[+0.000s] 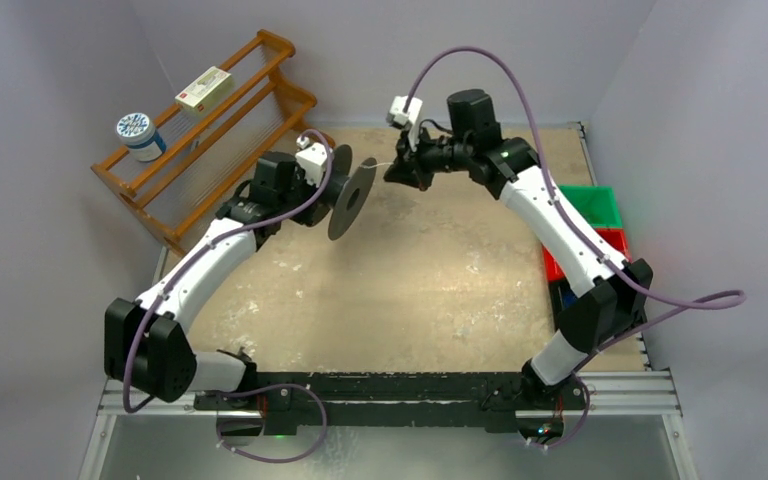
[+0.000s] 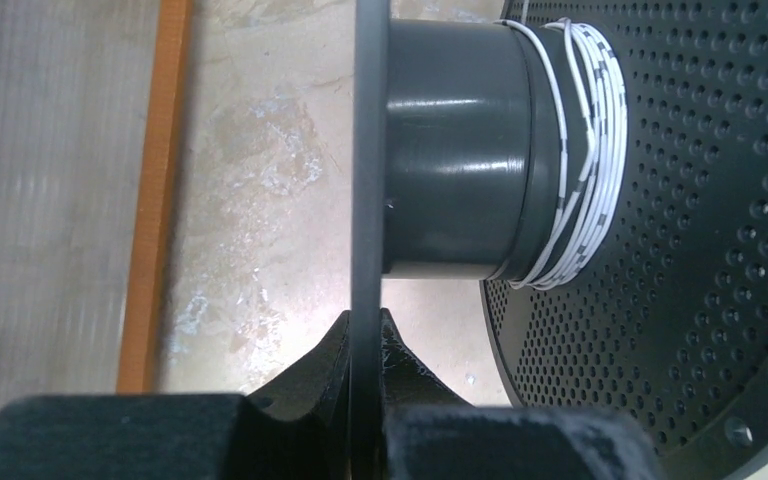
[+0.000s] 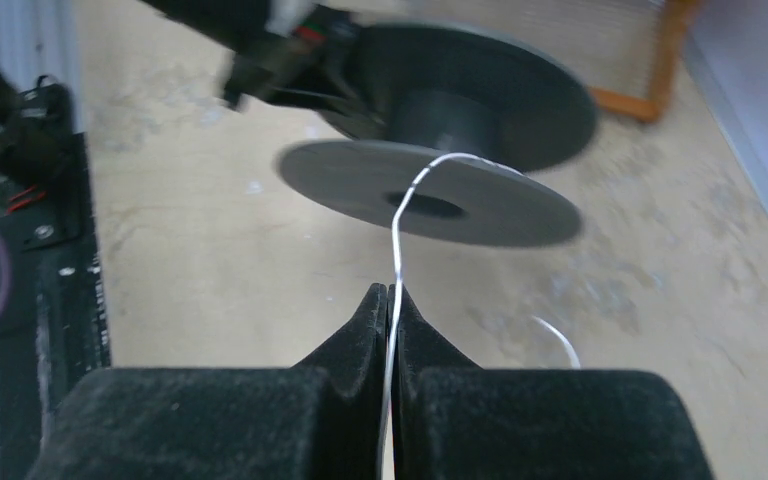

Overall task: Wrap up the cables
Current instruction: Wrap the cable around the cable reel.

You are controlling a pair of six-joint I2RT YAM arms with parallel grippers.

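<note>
The right gripper [image 3: 388, 296] has its fingers pressed together on the cable [image 3: 397, 235], a thread-thin pale wire. It rises from the pinch, bends over the rim of the nearer flange and runs toward the hub of the dark spool [image 3: 460, 110]. The left gripper [image 2: 365, 325] is clamped on the spool's other flange, seen edge-on between its fingers. Only the left wrist view shows wire already on the hub: a few white turns with dark dashes, bunched against the perforated flange [image 2: 680, 200], with the rest of the hub bare. Only the top view shows both arms meeting over the far half of the table [image 1: 430, 300], the right gripper just beside the spool. A green bin [image 1: 592, 203] and a red bin [image 1: 615, 242] sit along the table's right edge, partly behind the right arm, and I cannot tell what they contain. A wooden rack [image 1: 295, 100] stands at the far left corner, carrying a box [image 1: 203, 88] and a round tin [image 1: 140, 135]. The widest bare tabletop lies between the arms, toward their bases.
</note>
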